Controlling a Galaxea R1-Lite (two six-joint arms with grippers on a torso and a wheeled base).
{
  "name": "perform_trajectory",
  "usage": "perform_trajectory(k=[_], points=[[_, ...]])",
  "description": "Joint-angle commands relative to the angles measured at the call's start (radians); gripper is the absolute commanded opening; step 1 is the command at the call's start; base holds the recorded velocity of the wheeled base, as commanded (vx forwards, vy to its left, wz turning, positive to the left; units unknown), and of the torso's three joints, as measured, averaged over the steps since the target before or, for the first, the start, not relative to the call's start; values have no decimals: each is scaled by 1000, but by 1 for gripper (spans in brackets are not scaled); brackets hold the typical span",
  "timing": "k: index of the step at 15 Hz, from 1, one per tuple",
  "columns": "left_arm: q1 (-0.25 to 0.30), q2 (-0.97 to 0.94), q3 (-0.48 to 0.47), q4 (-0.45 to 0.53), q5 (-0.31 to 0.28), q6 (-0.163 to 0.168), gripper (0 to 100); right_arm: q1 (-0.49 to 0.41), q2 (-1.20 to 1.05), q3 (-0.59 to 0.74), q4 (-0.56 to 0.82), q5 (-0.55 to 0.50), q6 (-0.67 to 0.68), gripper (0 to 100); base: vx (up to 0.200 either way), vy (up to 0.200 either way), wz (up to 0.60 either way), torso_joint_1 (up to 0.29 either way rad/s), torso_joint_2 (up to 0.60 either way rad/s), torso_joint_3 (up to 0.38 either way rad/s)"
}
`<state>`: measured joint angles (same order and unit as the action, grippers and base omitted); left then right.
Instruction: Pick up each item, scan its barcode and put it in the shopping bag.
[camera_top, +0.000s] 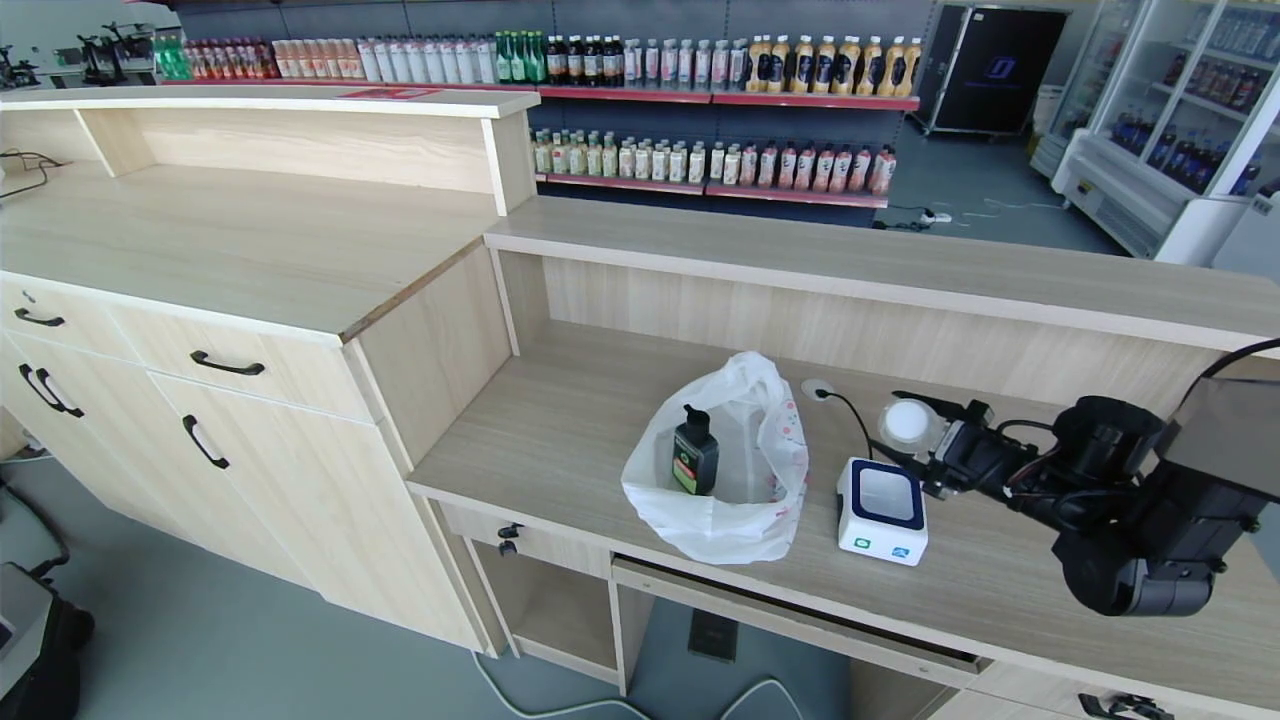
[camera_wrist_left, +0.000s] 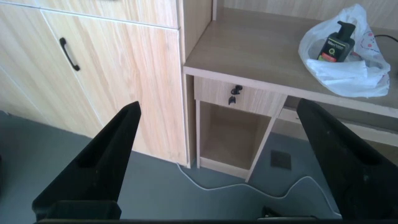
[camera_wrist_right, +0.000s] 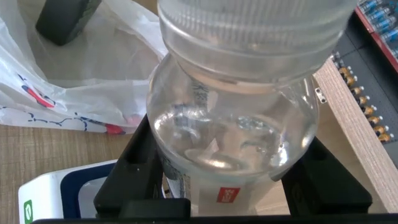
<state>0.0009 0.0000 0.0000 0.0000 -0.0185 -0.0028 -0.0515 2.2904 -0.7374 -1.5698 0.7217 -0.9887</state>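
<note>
My right gripper (camera_top: 925, 440) is shut on a clear bottle (camera_top: 908, 424) with a white cap, held upright just above and behind the white barcode scanner (camera_top: 882, 509) on the counter. In the right wrist view the clear bottle (camera_wrist_right: 233, 134) sits between the black fingers (camera_wrist_right: 134, 171), with the scanner (camera_wrist_right: 56, 196) below it. The white shopping bag (camera_top: 725, 460) stands open left of the scanner, with a dark pump bottle (camera_top: 694, 452) upright inside. My left gripper (camera_wrist_left: 217, 162) is held open high in front of the counter, over the grey floor; the shopping bag (camera_wrist_left: 345, 53) lies far from it.
The scanner's black cable (camera_top: 848, 410) runs to a round grommet at the back of the wooden counter (camera_top: 560, 420). A raised ledge runs behind it. Cabinets with black handles (camera_top: 226, 365) stand to the left. Shelves of drinks line the far wall.
</note>
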Motion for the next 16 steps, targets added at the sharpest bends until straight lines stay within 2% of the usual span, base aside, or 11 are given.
perform_trajectory(k=[1,10,16], points=[[1,0,0,0,0,0,100,-1,12,-2,-1,1,-1,0,0,0,0,0,0,0],[1,2,0,0,0,0,100,1,49,-45,-1,1,5,0,0,0,0,0,0,0],[1,2,0,0,0,0,100,9,77,-79,-1,51,13,0,0,0,0,0,0,0]])
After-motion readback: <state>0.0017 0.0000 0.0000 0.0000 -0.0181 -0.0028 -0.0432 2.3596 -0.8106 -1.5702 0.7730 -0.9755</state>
